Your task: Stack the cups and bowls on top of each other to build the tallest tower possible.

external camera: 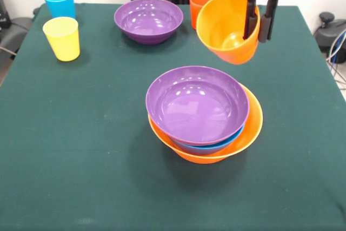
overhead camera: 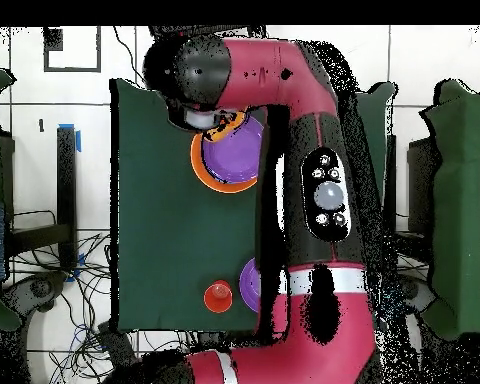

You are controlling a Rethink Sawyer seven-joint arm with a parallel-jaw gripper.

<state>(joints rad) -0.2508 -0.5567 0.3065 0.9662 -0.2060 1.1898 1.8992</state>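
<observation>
My gripper [external camera: 258, 25] is shut on the rim of a deep orange cup [external camera: 227, 33], one finger inside and one outside. The cup hangs tilted in the air, mouth to the left, above the near right edge of the tower. The tower is a large orange bowl [external camera: 253, 128] holding a blue bowl [external camera: 216, 146] with a purple bowl [external camera: 197, 104] on top. In the overhead view the tower's orange rim [overhead camera: 198, 165] and purple bowl [overhead camera: 232, 155] show beside the arm.
A second purple bowl [external camera: 148, 19] and a red-orange cup [external camera: 198, 4] stand at the far side. A light blue cup [external camera: 59, 2] and a yellow cup [external camera: 62, 37] stand at the far left. The arm [overhead camera: 324, 190] covers part of the table overhead.
</observation>
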